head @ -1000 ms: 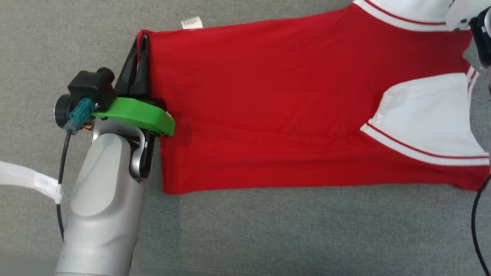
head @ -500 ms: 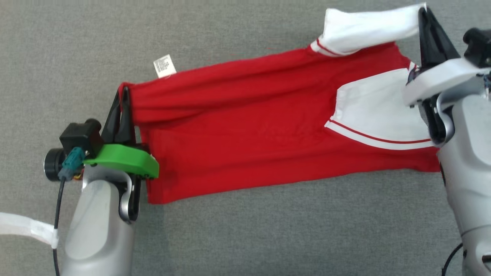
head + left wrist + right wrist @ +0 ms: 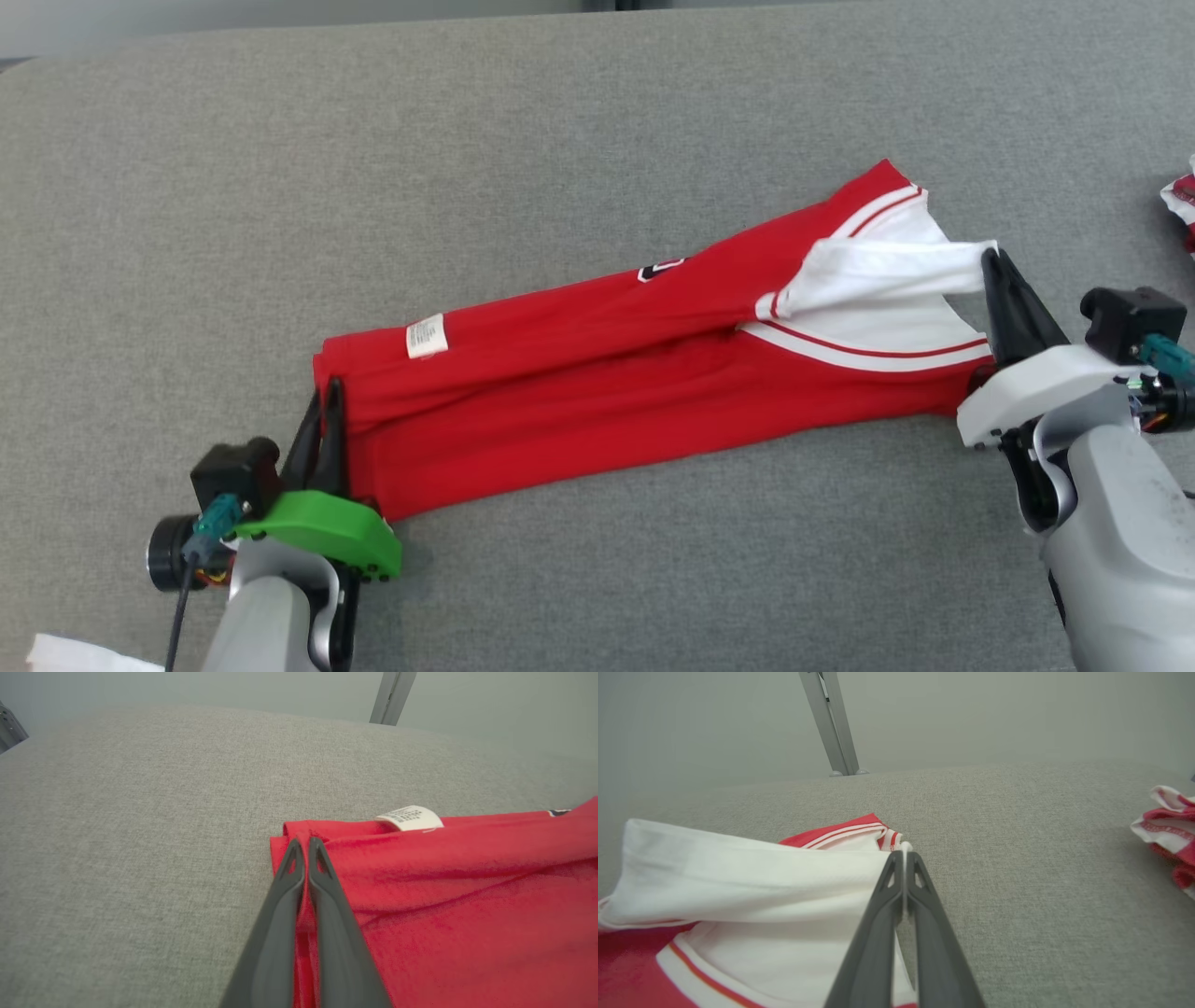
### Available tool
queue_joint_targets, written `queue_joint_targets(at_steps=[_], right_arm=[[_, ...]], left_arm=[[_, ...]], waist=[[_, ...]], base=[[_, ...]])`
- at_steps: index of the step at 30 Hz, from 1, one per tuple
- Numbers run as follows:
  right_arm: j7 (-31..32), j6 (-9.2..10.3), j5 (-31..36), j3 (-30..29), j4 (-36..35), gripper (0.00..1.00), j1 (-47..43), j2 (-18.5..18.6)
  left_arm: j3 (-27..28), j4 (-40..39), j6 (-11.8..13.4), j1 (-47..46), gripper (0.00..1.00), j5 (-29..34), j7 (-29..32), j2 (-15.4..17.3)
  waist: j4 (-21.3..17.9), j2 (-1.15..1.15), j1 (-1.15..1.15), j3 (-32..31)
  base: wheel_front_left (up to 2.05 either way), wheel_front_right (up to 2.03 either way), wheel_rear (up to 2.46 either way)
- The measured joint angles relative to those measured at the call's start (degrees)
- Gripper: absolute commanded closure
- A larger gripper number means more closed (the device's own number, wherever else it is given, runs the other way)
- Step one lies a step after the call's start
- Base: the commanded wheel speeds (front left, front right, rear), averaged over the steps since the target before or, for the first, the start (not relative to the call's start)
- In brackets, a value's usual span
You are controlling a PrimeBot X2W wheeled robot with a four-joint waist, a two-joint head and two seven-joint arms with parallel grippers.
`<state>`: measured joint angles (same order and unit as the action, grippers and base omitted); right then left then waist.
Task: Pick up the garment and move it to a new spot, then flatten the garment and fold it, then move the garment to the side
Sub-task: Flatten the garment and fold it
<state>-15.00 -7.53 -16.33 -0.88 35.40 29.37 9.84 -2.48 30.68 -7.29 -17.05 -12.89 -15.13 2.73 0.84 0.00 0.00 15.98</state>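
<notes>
- The garment (image 3: 579, 411), a red shirt with white sleeve panels and striped trim, lies as a long folded band across the middle of my head view. It runs from lower left up toward the right on the grey padded surface (image 3: 560, 121).
- My left gripper (image 3: 327, 388) sits at the lower left of the head view, at the band's red end. In the left wrist view its two dark fingers (image 3: 275, 933) are pressed almost together, with a fold of red cloth pinched between them near the tips.
- A small white label (image 3: 426, 336) lies on the red cloth just up and right of that gripper.
- My right gripper (image 3: 990, 254) is at the right of the head view, at the sleeve end. In the right wrist view the fingers are closed to a sliver, with a thin white edge of cloth caught between them.
- The white sleeve (image 3: 878, 266) stretches left from those tips and is raised above the layer beneath it.
- A green bracket (image 3: 322, 527) caps my left wrist and a pale one (image 3: 1036, 387) caps my right.
- A second red-and-white bundle (image 3: 1181, 201) sits at the right edge of the head view, well apart from the garment.
</notes>
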Motion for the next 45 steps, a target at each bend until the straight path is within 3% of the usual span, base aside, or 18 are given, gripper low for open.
queue_joint_targets(at_steps=[2, 3, 4, 5, 15, 23, 28, 29, 30, 31, 35, 40, 45], right_arm=[[0.00, 0.00, -0.32, -0.47, 0.19, 1.00, -1.36, -0.04], [0.00, 0.00, -0.47, -0.67, 0.59, 0.82, -2.06, -0.08], [0.00, 0.00, -0.94, -0.63, 1.12, 0.25, -2.72, -0.08], [0.00, 0.00, -1.45, -0.85, 1.22, 0.00, -3.20, -0.20], [0.00, 0.00, -4.44, -0.11, -3.87, 0.00, -3.29, 1.83], [4.55, 0.00, -3.03, 3.89, 8.61, 0.00, 1.92, 3.93], [6.06, 0.08, -3.96, 5.43, 15.33, 0.00, 3.23, 2.98], [6.34, 0.08, -4.55, 5.89, 15.82, 0.52, 3.48, 2.92], [6.33, 0.07, -5.43, 6.37, 16.41, 0.82, 3.70, 3.03], [6.10, 0.07, -6.09, 6.92, 16.89, 1.00, 3.88, 3.14], [2.72, -0.11, -6.38, 6.53, 19.56, 1.00, 4.16, 4.60], [0.34, -0.02, -3.81, 1.32, 22.41, 1.00, 4.19, 7.42], [0.01, -0.02, -0.24, -2.92, 17.96, 1.00, 3.26, 6.53]], left_arm=[[-0.81, -0.02, 0.04, 1.69, 0.97, -1.01, 0.00, -0.01], [-1.23, -0.14, 0.07, 2.33, 0.16, -1.51, 0.00, -0.02], [-1.56, -0.33, 0.24, 2.91, 0.00, -1.52, 0.00, -0.02], [-1.76, -0.62, 0.41, 3.39, 0.00, -1.54, 0.00, -0.02], [-2.77, -7.15, 4.35, 8.23, 0.00, -3.63, 0.00, 0.05], [-6.09, -8.37, 5.13, 8.27, 0.00, -4.54, 0.00, 0.04], [-7.25, -8.40, 5.36, 7.72, 0.00, -4.99, 0.00, 0.03], [-7.31, -8.40, 5.36, 7.62, 0.00, -4.99, 0.00, 0.04], [-7.35, -8.42, 5.53, 7.62, 0.00, -5.01, 0.00, 0.04], [-7.35, -8.44, 5.66, 7.62, 0.00, -5.06, 0.00, 0.04], [-6.82, -8.15, 5.77, 7.83, 0.00, -4.77, 0.00, 0.04], [-6.45, -8.05, 5.42, 8.59, 0.00, -4.17, 0.00, 0.04], [-6.62, -7.54, 5.01, 10.41, 0.00, -4.11, 0.00, 0.04]], waist=[[0.10, 0.00, 0.00, -0.41], [0.28, 0.00, 0.00, -0.56], [0.49, 0.00, 0.00, -0.73], [0.67, 0.00, 0.00, -0.87], [2.92, 0.00, 0.00, -2.15], [5.55, 0.00, 0.00, -2.04], [7.02, 0.00, 0.00, -1.59], [7.17, 0.00, 0.00, -1.54], [7.26, 0.00, 0.00, -1.50], [7.21, 0.00, 0.00, -1.51], [6.47, 0.00, 0.00, -2.07], [4.80, 0.00, 0.00, -3.50], [1.91, 0.00, 0.00, -5.16]], base=[[0.00, 0.00, 0.00], [0.00, 0.00, 0.00], [0.00, 0.00, 0.00], [0.00, 0.00, 0.00], [0.00, 0.00, 0.00], [0.00, 0.00, 0.00], [0.00, 0.00, 0.00], [0.00, 0.00, 0.00], [0.00, 0.00, 0.00], [0.00, 0.00, 0.00], [0.00, 0.00, 0.00], [0.00, 0.00, 0.00], [0.00, 0.00, 0.00]])
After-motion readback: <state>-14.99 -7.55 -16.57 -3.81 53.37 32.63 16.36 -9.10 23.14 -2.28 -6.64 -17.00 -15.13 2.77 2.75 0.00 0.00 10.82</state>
